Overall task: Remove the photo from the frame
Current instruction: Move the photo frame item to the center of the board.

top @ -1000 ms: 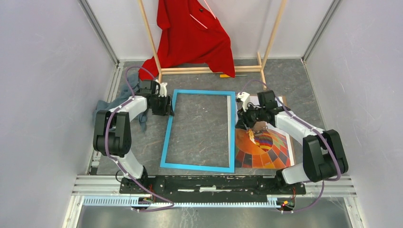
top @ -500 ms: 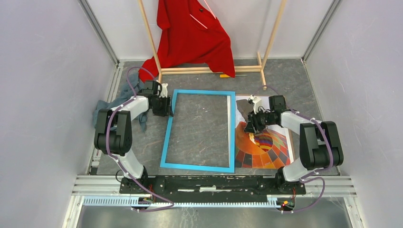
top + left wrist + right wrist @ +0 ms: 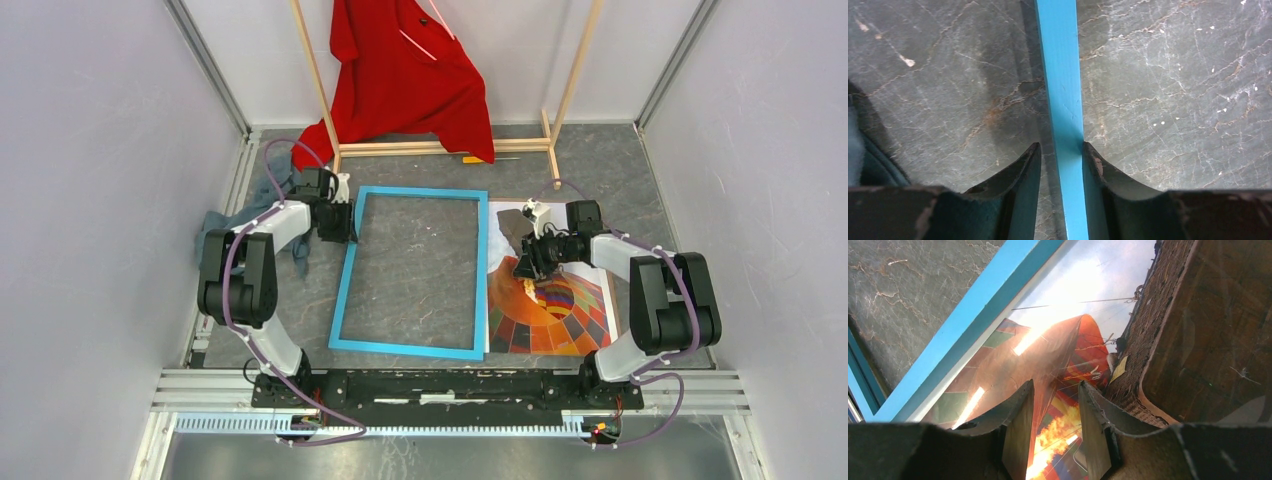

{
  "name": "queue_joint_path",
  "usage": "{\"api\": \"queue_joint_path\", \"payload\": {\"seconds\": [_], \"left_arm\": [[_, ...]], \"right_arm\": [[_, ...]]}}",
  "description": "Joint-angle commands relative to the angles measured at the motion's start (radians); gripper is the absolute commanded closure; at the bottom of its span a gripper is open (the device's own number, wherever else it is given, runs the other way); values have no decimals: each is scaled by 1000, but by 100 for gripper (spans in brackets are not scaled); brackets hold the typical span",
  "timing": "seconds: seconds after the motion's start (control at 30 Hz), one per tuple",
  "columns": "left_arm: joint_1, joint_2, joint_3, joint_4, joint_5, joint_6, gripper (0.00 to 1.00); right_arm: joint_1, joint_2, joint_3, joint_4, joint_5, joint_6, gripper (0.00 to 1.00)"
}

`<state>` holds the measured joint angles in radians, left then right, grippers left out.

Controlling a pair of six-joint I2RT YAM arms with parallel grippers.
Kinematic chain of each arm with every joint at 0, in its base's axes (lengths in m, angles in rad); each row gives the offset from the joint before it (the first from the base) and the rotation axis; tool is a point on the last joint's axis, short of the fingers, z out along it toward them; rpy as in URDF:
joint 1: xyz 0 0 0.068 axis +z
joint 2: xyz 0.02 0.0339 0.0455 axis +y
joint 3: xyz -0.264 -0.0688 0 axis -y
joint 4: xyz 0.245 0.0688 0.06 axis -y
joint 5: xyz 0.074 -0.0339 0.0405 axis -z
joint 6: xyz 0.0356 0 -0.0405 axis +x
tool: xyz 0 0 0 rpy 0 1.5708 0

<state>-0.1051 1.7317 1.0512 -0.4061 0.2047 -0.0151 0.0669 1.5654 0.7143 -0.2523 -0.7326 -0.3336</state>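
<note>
Mostly done, we judge: frame (image 3: 405, 349) lies empty, photo (image 3: 555, 320) flat just right of it. Left tool (image 3: 1060, 146) straddles its left border, unclamped; right tool (image 3: 1055, 382) hangs over photo, jaws apart, holding nothing.

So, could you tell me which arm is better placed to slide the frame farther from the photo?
Left, probably. The left gripper straddles the frame at its left rail, touching one side, ready to drag it. The right gripper is open over the photo, off the frame, better for pinning that down.
</note>
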Motion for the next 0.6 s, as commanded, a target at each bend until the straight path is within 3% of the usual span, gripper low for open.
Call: {"api": "queue_joint_path", "payload": {"seconds": [0.0, 0.57], "left_arm": [[34, 20, 7, -29, -125, 1, 59], [127, -17, 4, -77, -142, 21, 71]], "right_arm": [[-3, 20, -12, 14, 58, -7, 56], [-3, 0, -16, 21, 56, -4, 56]]}}
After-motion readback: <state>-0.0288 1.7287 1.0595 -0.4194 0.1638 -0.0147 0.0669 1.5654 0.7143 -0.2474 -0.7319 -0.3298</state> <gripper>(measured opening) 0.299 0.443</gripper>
